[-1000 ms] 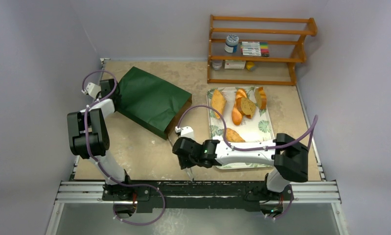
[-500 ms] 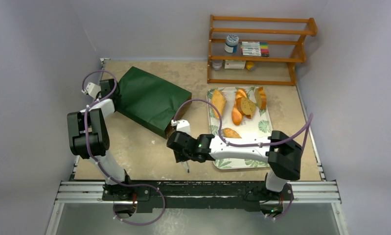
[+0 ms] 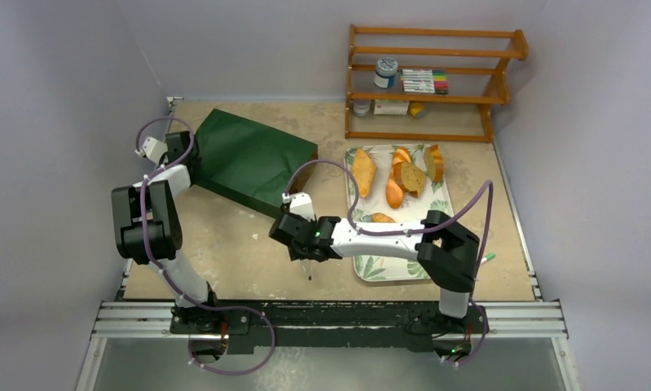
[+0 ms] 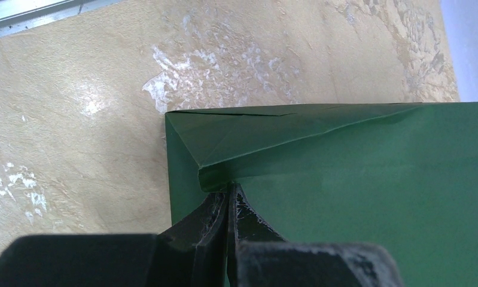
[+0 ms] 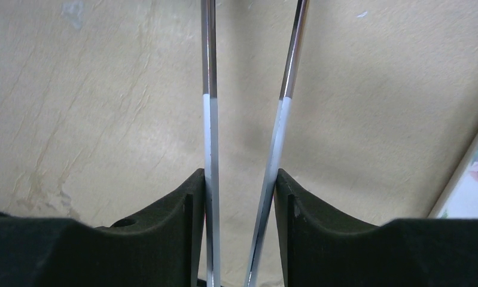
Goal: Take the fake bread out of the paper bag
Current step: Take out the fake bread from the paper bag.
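Observation:
The dark green paper bag (image 3: pixel 252 159) lies flat at the back left, its brown mouth facing the tray. My left gripper (image 3: pixel 193 160) is shut on the bag's folded bottom corner (image 4: pixel 224 173), seen close up at the left gripper (image 4: pixel 228 190). Several fake bread pieces (image 3: pixel 362 169) lie on the leaf-patterned tray (image 3: pixel 387 265); one small piece (image 3: pixel 380 217) sits near my right arm. My right gripper (image 3: pixel 304 254) hovers over the table between bag and tray, partly open, with metal tongs (image 5: pixel 209 89) held between its fingers (image 5: pixel 240 176). Nothing sits between the tong arms. The bag's inside is hidden.
A wooden shelf (image 3: pixel 432 81) with a jar, markers and small boxes stands at the back right. A small green object (image 3: pixel 489 258) lies by the tray's right edge. Grey walls close in the table on three sides.
My right arm has moved a little toward the bag's mouth, carrying the tongs. The bag's mouth end has shifted slightly toward the back. The left arm has held still.

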Available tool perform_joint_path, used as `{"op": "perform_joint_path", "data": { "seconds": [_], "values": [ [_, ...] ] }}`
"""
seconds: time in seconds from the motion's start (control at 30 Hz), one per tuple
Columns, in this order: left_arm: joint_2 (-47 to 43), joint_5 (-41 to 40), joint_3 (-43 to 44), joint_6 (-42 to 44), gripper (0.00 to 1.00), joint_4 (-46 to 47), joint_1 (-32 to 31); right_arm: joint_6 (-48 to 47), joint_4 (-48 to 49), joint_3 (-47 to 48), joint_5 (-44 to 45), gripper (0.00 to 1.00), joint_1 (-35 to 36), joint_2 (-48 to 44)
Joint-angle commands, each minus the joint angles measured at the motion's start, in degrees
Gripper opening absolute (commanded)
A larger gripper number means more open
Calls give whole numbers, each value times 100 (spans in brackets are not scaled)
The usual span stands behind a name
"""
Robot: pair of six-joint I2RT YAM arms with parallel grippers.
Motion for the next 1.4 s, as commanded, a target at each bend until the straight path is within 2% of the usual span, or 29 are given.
{"op": "perform_joint_path", "data": {
  "seconds": [0.0,0.37,0.43,0.53,0.67,1.0,1.37],
  "values": [
    [74,-34,-144,63,0,-13,47,-52,94,339,519,46,-192,9],
    [181,7,-218,33,0,90,111,-574,798,175,333,47,-641,139],
    [208,11,-224,34,0,101,121,-729,955,148,260,44,-719,145],
    [245,3,-217,42,0,115,125,-887,1058,137,178,28,-793,116],
    [262,11,-218,-6,0,134,127,-929,980,116,169,18,-800,7],
    [394,11,-83,-443,0,116,131,-875,696,-208,259,6,-788,-681],
    [331,-76,-12,-779,0,-30,116,-459,29,-570,378,3,-457,-1612]
  ]
}}
